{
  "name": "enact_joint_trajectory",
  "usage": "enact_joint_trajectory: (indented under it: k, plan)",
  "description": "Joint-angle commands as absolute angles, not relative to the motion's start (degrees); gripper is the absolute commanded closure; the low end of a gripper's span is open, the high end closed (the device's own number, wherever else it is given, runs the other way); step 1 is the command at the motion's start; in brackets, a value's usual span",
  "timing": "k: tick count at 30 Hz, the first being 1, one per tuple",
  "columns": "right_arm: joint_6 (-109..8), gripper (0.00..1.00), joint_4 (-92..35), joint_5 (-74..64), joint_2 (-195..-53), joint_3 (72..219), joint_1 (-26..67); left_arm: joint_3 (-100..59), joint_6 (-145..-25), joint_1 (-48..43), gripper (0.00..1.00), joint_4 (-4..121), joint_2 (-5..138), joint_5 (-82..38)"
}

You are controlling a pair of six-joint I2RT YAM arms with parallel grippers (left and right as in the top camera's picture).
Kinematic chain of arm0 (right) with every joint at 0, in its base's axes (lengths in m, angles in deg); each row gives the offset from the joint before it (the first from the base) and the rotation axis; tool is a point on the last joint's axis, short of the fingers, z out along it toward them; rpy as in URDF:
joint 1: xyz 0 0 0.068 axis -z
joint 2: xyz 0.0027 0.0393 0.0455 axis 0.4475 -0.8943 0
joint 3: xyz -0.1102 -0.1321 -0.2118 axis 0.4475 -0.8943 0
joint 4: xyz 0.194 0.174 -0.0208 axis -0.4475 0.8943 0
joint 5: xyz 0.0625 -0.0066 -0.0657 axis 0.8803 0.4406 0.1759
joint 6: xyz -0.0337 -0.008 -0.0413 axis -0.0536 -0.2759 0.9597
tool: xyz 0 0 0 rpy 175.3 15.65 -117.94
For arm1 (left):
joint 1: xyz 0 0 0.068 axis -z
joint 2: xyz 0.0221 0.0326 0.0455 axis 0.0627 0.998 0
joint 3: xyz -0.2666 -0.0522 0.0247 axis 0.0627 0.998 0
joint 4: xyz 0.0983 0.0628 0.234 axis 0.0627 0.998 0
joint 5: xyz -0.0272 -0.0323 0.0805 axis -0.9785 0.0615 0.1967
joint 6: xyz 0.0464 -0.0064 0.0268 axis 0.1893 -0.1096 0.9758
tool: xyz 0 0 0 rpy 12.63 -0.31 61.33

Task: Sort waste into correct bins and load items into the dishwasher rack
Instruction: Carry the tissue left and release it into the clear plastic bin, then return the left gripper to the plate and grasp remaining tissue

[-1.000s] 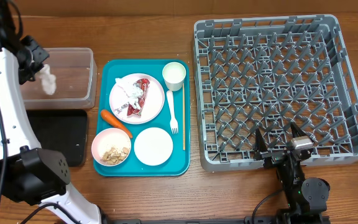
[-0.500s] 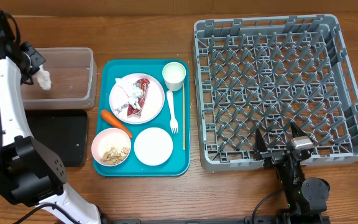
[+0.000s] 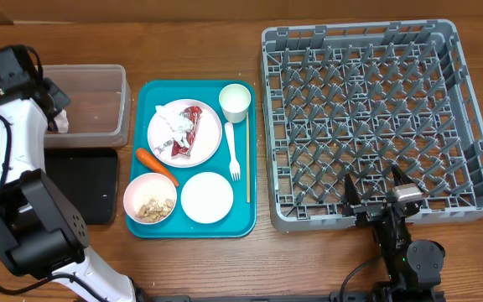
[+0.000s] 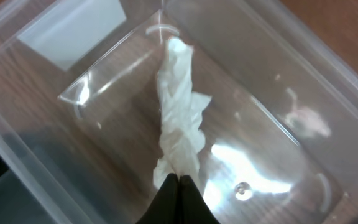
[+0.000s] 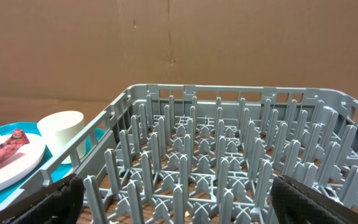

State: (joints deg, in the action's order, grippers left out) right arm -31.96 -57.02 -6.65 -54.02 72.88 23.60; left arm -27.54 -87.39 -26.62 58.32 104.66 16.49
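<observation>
**Crumpled white napkin clamped in the left gripper, inside the clear tub.**

The napkin hangs as 1 twisted strip from the gripper's tightly closed tips, within the tub's walls; I cannot tell whether it touches the tub floor. In the overhead view the tub sits at the table's far left, with the black tray just in front of it. Beside them the teal tray carries the plate with the red wrapper, the carrot, the bowl of chunky tan scraps, a 2nd white dish, the cup, the fork and the chopstick. The grey rack fills the right side. The right gripper sits at its near edge, 2 fingers spread wide, gripping nothing.
</observation>
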Motion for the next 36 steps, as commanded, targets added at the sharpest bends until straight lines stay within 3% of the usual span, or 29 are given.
enact_joint_trajectory:
  k: [1, 6, 12, 16, 22, 30, 33, 36]
  plan:
    - [-32.18, 0.0, -57.26, -6.39, -53.61, 72.27, 23.76, -23.8, -84.3, -27.37, 0.96, 54.48, 104.53, 18.17]
    - [-32.18, 0.0, -57.26, -6.39, -53.61, 72.27, 23.76, -23.14, -83.87, -27.8, 0.91, 53.41, 106.65, 18.19]
    - [-32.18, 0.0, -57.26, -6.39, -53.61, 72.27, 23.76, -23.14, -83.45, -28.09, 0.61, 53.45, 108.64, 18.22]
    - [-32.18, 0.0, -57.26, -6.39, -53.61, 72.27, 23.76, -23.38, -82.18, -28.07, 0.6, 52.66, 108.58, 18.19]
    - [-32.18, 0.0, -57.26, -6.39, -53.61, 72.27, 23.76, -26.82, -78.91, -28.02, 0.45, 53.49, 108.16, 18.08]
    - [-32.18, 0.0, -57.26, -6.39, -53.61, 72.27, 23.76, -40.11, -78.8, -26.4, 0.21, 64.49, 107.75, 17.58]
    - [-32.18, 0.0, -57.26, -6.39, -53.61, 72.27, 23.76, -44.7, -78.97, -25.25, 0.2, 68.99, 107.7, 15.53]
    - [-32.18, 0.0, -57.26, -6.39, -53.61, 72.27, 23.76, -47.62, -80.61, -23.8, 0.26, 73.45, 107.64, 10.48]
